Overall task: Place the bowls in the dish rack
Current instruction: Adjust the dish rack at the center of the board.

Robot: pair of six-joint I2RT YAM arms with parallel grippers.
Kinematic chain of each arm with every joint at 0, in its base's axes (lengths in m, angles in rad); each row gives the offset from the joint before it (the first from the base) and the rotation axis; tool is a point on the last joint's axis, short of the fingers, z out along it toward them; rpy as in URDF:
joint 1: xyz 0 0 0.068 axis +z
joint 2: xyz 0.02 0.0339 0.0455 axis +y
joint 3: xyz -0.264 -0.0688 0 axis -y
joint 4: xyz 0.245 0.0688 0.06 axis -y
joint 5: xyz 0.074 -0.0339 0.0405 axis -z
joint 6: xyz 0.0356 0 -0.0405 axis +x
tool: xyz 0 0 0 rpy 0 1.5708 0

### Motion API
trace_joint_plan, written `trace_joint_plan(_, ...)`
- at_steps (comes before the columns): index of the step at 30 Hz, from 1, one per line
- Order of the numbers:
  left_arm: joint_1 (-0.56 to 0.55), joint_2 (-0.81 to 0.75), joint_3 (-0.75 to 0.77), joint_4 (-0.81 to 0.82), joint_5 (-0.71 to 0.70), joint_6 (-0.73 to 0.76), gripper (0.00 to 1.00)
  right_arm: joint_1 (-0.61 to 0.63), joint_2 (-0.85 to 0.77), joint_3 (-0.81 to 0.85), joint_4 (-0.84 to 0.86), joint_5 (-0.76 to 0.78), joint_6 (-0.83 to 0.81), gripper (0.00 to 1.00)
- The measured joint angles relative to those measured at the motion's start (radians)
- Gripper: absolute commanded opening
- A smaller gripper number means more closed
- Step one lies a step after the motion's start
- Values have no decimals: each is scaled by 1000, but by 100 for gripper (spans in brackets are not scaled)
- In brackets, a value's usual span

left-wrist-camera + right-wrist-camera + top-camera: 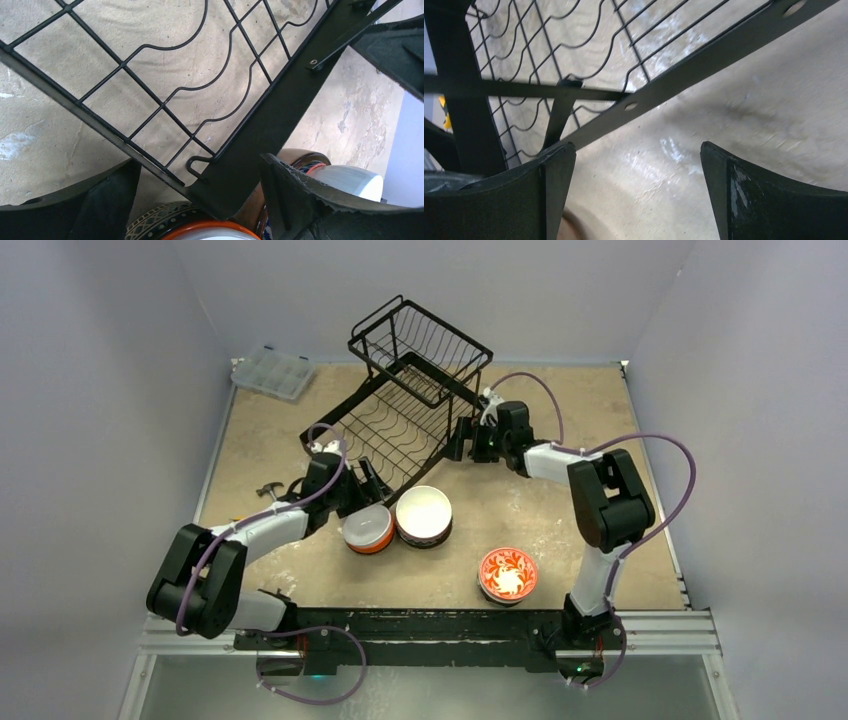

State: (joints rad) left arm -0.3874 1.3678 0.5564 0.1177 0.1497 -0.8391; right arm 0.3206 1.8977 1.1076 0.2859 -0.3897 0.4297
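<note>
The black wire dish rack [405,405] stands at the back middle and holds no bowl. Three groups of bowls sit in front of it: an orange-rimmed stack [368,528], a white-lined stack [424,515] and a red floral bowl [508,574]. My left gripper [362,478] is open at the rack's front left corner. In the left wrist view the rack's corner bar [250,150] lies between the open fingers [292,200], above the orange-rimmed bowl [200,229] and the white-lined stack [350,181]. My right gripper [462,440] is open at the rack's right side, and its frame bar [684,75] shows just beyond the left finger [549,190].
A clear plastic compartment box [272,372] lies at the back left corner. A small dark object [268,490] lies on the table left of my left arm. Grey walls close in the table on three sides.
</note>
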Motion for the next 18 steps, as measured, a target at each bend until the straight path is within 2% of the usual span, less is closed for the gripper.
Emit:
trace_joint_plan(8,34,-9,57,-95,28,59,87,31,-71,-123,122,-8,51,99)
trace_joint_plan(18,132,-69,68,-134,76,93,88,86,-34,-106,230,-16,150,97)
